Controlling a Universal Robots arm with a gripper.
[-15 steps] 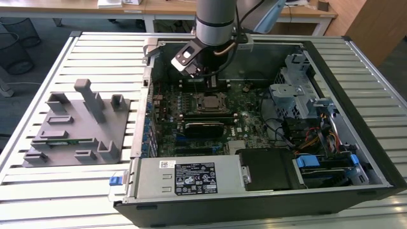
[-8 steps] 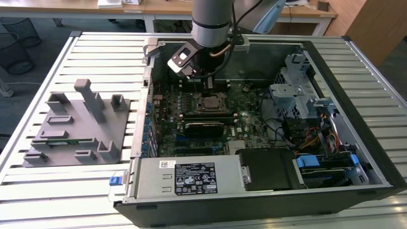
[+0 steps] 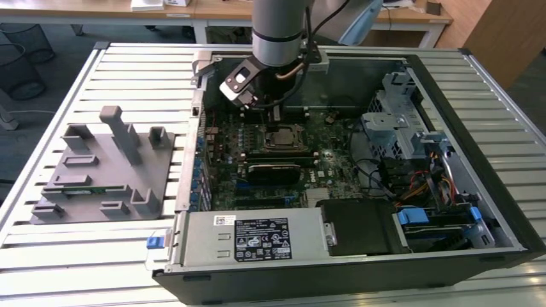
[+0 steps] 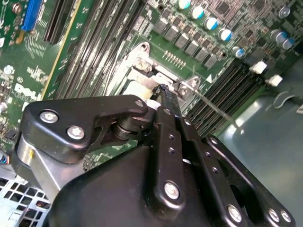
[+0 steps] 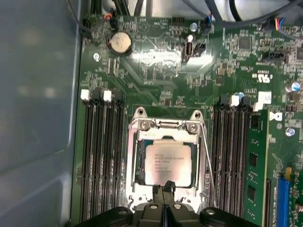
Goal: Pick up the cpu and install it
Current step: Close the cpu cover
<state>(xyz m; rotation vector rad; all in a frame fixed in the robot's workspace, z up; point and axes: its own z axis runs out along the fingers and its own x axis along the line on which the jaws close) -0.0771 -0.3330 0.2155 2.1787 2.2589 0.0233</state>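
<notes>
The cpu [image 5: 168, 163], a silver-grey square chip, lies flat inside the metal socket frame [image 5: 137, 156] on the green motherboard [image 5: 156, 66]. In the exterior view the cpu [image 3: 282, 135] shows in the middle of the open computer case. My gripper [image 5: 163, 187] hangs just over the chip's near edge, its two black fingers pressed together with nothing visible between them. In the second wrist view the gripper [image 4: 162, 90] points its tip down at the socket frame [image 4: 142, 64]. In the exterior view the gripper [image 3: 275, 118] sits just behind the socket.
A thin wire lever [image 5: 206, 156] runs along the socket's side. Memory slots flank it, one holding a green memory strip [image 5: 257, 161]. The case holds a power supply [image 3: 247, 236] and a drive cage [image 3: 401, 121]. A grey fixture plate [image 3: 102, 173] lies on the exterior view's left.
</notes>
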